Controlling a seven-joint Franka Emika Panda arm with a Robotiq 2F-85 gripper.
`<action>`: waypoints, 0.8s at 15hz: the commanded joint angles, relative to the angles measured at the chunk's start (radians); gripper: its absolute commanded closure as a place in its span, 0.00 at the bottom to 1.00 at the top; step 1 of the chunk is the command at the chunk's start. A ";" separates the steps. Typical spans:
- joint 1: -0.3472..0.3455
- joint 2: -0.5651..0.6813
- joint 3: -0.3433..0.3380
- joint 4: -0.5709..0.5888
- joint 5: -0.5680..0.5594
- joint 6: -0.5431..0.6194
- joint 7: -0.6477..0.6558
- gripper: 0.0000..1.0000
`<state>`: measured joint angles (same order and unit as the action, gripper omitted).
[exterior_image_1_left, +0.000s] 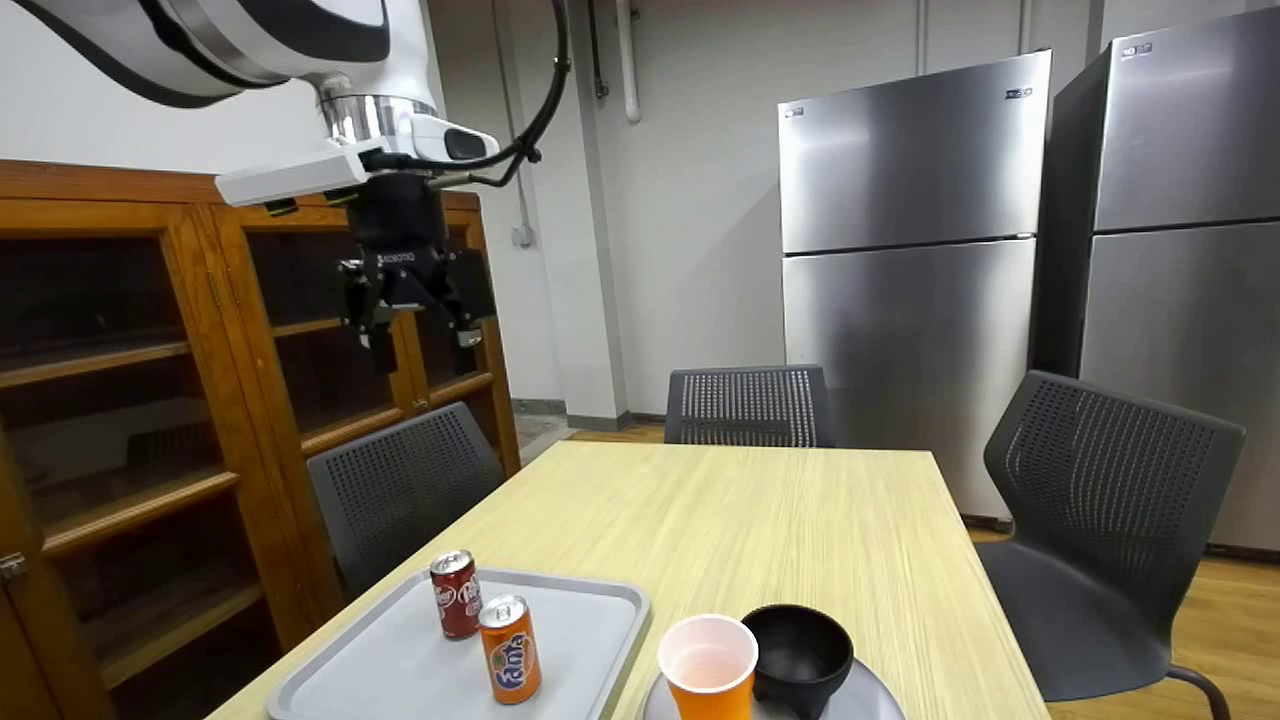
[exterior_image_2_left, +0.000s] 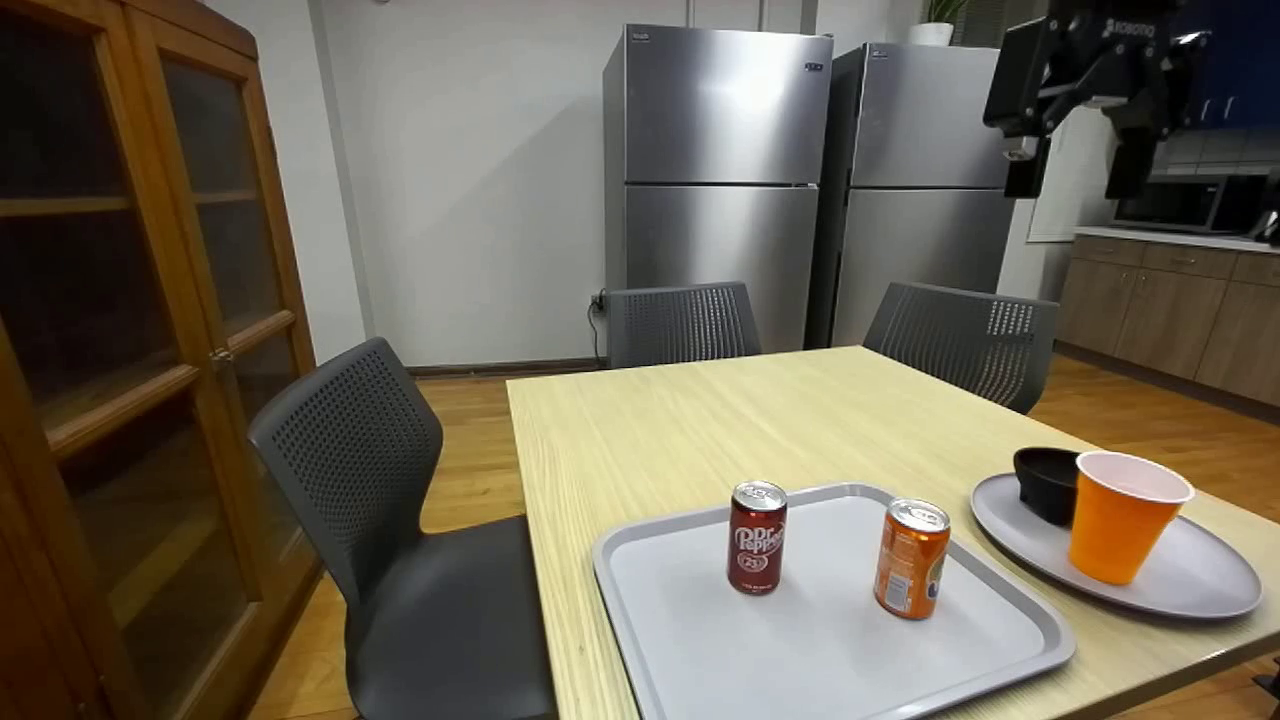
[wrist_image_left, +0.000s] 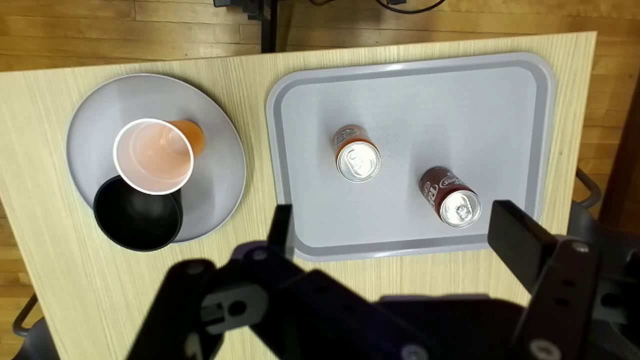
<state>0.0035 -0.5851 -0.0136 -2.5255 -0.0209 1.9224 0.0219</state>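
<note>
Fanta can (exterior_image_2_left: 912, 560) and Dr Pepper can (exterior_image_2_left: 757, 540) stand upright, presumably steadied by the flat tray (exterior_image_2_left: 800, 645), well below the end effector (exterior_image_2_left: 1079, 174), spread wide and empty.

An orange Fanta can (exterior_image_2_left: 911, 560) and maroon Dr Pepper can (exterior_image_2_left: 757, 538) stand on a tray (exterior_image_2_left: 810, 650).

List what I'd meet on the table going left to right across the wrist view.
The plate, orange can, red can. Omitted: the cup and bowl, which overlap the plate, and the tray, which lies under both cans.
</note>
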 joint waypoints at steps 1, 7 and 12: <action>-0.006 0.000 0.005 0.002 0.003 -0.002 -0.003 0.00; -0.006 0.000 0.005 0.002 0.003 -0.002 -0.003 0.00; -0.032 0.022 0.029 -0.022 -0.049 0.093 0.063 0.00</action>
<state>0.0000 -0.5819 -0.0110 -2.5304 -0.0365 1.9455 0.0361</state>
